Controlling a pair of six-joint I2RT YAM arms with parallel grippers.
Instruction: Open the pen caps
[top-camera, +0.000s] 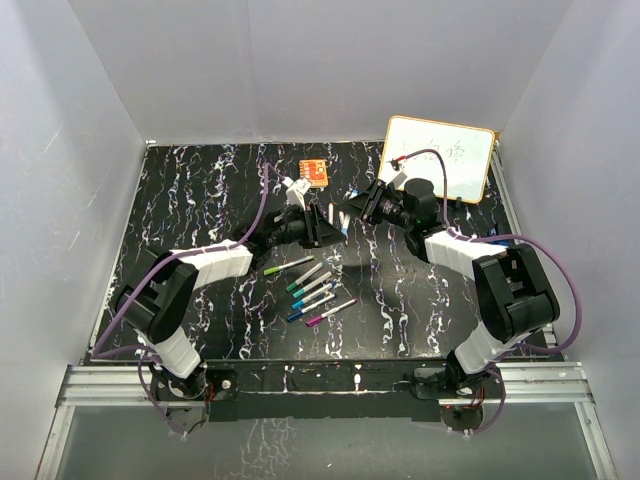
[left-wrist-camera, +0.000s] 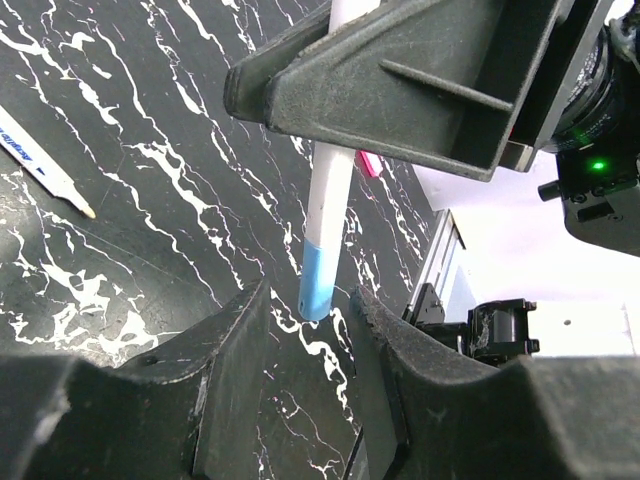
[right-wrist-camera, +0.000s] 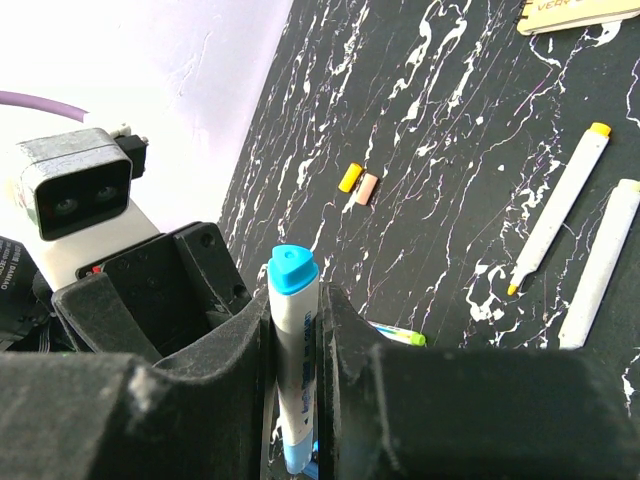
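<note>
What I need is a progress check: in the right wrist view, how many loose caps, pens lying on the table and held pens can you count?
Loose caps: 2
Pens lying in full view: 2
Green-ended pen, mostly hidden behind the jaws: 1
Held pen, clamped in the jaws: 1
Total: 6

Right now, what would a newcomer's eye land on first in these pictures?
A single pen held above mid-table: the right tool is clamped on its white barrel, and the left tool stands open on either side of its light blue back end. Next, the loose pens fanned out on the black marbled table just nearer the bases, and the whiteboard at the far right corner.
</note>
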